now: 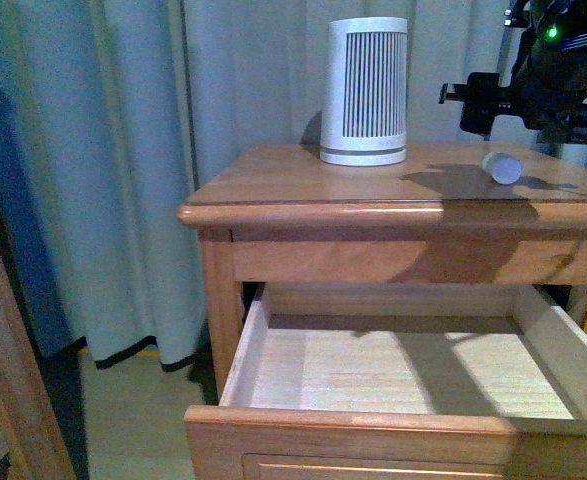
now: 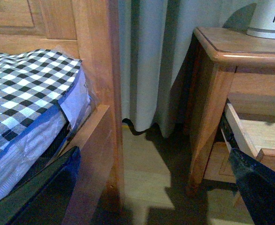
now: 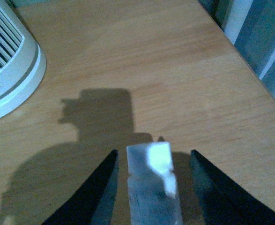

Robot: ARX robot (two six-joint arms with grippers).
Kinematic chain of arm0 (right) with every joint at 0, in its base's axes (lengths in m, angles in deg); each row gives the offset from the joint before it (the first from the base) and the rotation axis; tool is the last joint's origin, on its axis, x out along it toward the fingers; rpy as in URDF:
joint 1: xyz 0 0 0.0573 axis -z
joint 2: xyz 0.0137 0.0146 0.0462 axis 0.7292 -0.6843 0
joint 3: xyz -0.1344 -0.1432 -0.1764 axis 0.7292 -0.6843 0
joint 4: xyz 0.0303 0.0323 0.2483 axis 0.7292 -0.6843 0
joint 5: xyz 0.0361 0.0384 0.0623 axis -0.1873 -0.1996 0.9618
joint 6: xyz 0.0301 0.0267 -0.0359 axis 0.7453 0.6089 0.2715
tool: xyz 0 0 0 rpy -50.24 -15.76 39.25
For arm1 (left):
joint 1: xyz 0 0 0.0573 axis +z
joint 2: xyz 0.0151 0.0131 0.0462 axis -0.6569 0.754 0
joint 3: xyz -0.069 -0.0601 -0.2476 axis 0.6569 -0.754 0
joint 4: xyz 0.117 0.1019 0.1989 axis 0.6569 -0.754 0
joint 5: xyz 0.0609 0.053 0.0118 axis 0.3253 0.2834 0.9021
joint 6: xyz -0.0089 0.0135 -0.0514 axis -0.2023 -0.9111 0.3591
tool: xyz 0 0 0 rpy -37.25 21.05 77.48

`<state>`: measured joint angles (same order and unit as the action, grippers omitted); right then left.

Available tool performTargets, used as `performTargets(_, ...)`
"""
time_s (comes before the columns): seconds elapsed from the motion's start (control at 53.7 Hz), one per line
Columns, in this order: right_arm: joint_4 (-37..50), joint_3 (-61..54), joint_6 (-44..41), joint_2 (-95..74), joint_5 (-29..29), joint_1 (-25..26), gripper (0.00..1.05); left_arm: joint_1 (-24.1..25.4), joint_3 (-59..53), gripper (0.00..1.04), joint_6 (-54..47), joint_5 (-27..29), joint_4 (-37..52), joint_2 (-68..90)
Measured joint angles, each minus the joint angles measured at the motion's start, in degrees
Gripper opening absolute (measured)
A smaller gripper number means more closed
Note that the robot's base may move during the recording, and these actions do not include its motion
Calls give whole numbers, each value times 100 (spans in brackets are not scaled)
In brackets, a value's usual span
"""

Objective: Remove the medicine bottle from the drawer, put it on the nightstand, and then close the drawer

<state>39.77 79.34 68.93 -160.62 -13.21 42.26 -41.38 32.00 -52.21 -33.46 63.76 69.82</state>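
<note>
Your left gripper hangs low, left of the nightstand, fingers wide apart. The drawer stands pulled out, its front toward you, below the top. The medicine bottle lies on its side near the top's right edge, long axis along the fingers of your right gripper, which are spread clear of it. The drawer front sits below that gripper, nearer you.

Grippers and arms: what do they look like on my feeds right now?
Front view shows the right arm as a bulky black assembly with black cables, pale markings and a lit green light. The right gripper has two plain black fingers tapering to points. The left gripper has similar dark, glossy fingers.
</note>
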Motion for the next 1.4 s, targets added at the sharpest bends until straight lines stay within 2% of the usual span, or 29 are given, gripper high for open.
performTargets(0.093,293,-361,-37,295,26,9,97,0,0,98,0,0,0,0)
performTargets(0.13,404,-562,-35,503,81,17,99,0,0,98,0,0,0,0)
performTargets(0.298,780,-1742,-50,1912,227,35,98,0,0,98,0,0,0,0)
performTargets(0.466,1342,-3982,-72,4070,673,114,98,0,0,98,0,0,0,0)
performTargets(0.615,1091,-6116,289,5657,1255,131,98,0,0,98,0,-2,0,0)
performTargets(0.764,940,-7707,525,6719,1298,-179,98,0,0,98,0,0,0,0)
performTargets(0.876,1113,-8526,678,6951,1106,-437,98,0,0,98,0,0,0,0)
performTargets(0.95,1537,-9014,684,6787,861,-610,98,0,0,98,0,0,0,0)
performTargets(1.081,2944,-9425,643,5772,468,-787,98,0,0,98,0,0,0,0)
performTargets(1.248,4990,-9333,323,3958,-20,-951,98,0,0,98,0,0,0,0)
performTargets(1.398,6645,-8758,-304,2350,-293,-1021,98,0,0,98,0,-2,0,0)
